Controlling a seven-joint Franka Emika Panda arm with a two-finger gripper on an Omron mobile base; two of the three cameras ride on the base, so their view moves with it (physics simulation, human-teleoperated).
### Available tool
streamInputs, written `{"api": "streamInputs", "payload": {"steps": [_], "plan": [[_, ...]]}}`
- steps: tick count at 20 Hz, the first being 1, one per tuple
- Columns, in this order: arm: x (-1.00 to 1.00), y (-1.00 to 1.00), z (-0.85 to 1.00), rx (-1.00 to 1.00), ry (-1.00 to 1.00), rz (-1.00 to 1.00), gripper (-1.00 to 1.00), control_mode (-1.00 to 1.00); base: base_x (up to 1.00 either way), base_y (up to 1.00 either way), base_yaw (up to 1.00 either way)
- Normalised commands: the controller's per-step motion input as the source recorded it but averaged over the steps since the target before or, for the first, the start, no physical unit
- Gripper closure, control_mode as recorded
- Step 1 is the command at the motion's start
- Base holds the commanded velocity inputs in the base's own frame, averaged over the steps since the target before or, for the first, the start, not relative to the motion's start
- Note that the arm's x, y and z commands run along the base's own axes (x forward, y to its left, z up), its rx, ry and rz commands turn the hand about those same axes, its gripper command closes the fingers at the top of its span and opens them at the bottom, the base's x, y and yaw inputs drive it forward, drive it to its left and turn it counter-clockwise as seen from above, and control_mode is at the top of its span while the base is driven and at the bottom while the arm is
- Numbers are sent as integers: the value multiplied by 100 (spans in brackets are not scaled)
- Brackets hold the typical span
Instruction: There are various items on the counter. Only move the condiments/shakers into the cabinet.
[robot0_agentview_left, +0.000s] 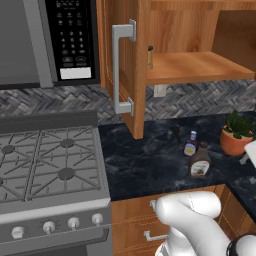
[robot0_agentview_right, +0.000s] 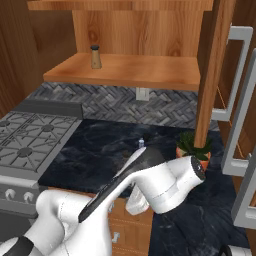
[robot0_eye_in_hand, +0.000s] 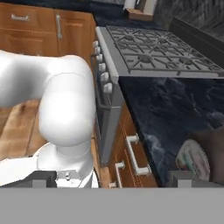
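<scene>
The tan shaker (robot0_agentview_left: 150, 57) (robot0_agentview_right: 95, 56) stands on the shelf of the open wooden cabinet (robot0_agentview_left: 200, 67) (robot0_agentview_right: 135, 70). On the dark marbled counter (robot0_agentview_left: 145, 165) (robot0_agentview_right: 95, 155) stand the brown syrup bottle (robot0_agentview_left: 200, 160) and, just behind it, the small dark-blue bottle (robot0_agentview_left: 190, 143), whose pale cap (robot0_agentview_right: 141, 143) peeks over my arm. My gripper (robot0_eye_in_hand: 113, 180) is open and holds nothing. It hangs low at the counter's right end and looks back toward the stove. The syrup bottle (robot0_eye_in_hand: 203, 155) is close by its right fingertip (robot0_eye_in_hand: 181, 178), label facing the camera.
A green plant in an orange pot (robot0_agentview_left: 236, 132) (robot0_agentview_right: 192, 145) stands at the right of the counter. A tiny dark object (robot0_agentview_left: 176, 132) lies near the back. The gas stove (robot0_agentview_left: 50, 165) (robot0_eye_in_hand: 153, 48) borders the counter's left. The cabinet door (robot0_agentview_left: 122, 70) hangs open.
</scene>
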Motion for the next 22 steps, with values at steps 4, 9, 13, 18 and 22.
{"api": "streamInputs", "payload": {"steps": [4, 9, 13, 18, 22], "plan": [[0, 0, 0, 18, -7, 19, -100, -100, 0, 0, 0], [15, 0, 3, 22, 0, 7, -100, -100, 0, 0, 0], [41, 9, 0, 24, 0, 0, -100, -100, 0, 0, 0], [46, 20, 0, 25, 0, -1, -100, -100, 0, 0, 0], [37, 12, 0, 11, 4, -2, -100, -100, 0, 0, 0]]}}
